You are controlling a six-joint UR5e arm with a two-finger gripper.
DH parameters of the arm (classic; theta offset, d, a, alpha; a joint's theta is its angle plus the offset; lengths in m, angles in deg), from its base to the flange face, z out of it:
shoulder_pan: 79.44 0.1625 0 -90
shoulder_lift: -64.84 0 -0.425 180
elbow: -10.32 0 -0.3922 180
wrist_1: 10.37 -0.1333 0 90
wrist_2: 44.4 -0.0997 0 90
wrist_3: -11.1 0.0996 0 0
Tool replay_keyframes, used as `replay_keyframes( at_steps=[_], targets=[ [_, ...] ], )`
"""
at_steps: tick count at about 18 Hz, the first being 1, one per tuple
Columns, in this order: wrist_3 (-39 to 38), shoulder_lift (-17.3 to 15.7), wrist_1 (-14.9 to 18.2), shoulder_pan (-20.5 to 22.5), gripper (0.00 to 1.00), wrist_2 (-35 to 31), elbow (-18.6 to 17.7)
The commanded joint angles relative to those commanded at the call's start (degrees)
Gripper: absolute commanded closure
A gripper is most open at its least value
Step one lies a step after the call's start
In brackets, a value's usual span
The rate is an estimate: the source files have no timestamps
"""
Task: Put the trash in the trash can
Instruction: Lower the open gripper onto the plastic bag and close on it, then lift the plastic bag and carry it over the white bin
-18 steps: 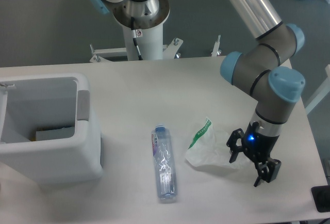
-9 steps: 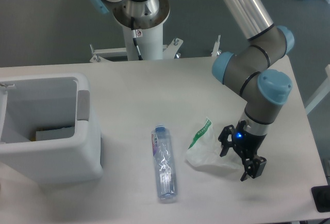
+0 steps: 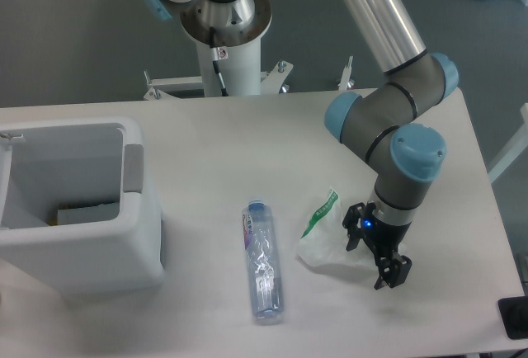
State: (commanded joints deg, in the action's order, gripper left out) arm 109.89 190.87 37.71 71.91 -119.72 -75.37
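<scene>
2 trash items lie on the bench (image 3: 247,148). I see the crumpled white wrapper (image 3: 328,234) with green print right of center, flat on the surface. Just left of it, apart, the crushed clear bottle (image 3: 262,261) lies lengthwise, blue cap pointing away from me. My end effector (image 3: 376,252) sits low at the wrapper's right edge, fingers spread, gripping nothing; contact with the wrapper I cannot tell. White trash can (image 3: 78,205) stands at the far left, well apart from both items, grey panel facing the bottle, something yellowish inside.
</scene>
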Motion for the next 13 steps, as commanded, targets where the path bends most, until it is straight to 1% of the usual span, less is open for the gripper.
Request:
replay_keyframes(
  at_steps=[2,3,5,6,7,11,13],
  targets=[
    [-0.2,-0.1,0.0,0.0,0.31,0.0,0.0],
    [-0.3,-0.1,0.1,0.0,0.44,0.1,0.0],
    [-1.9,-0.2,-0.4,0.0,0.81,0.2,-0.1],
    [-2.1,-0.2,-0.4,0.1,0.96,0.2,-0.1],
    [-2.1,-0.3,-0.4,0.1,1.0,0.1,-0.1],
    [-4.3,-1.2,-0.2,0.1,1.0,-0.3,0.3],
    [-5.3,-2.7,0.0,0.1,1.0,-0.4,0.1]
  ],
)
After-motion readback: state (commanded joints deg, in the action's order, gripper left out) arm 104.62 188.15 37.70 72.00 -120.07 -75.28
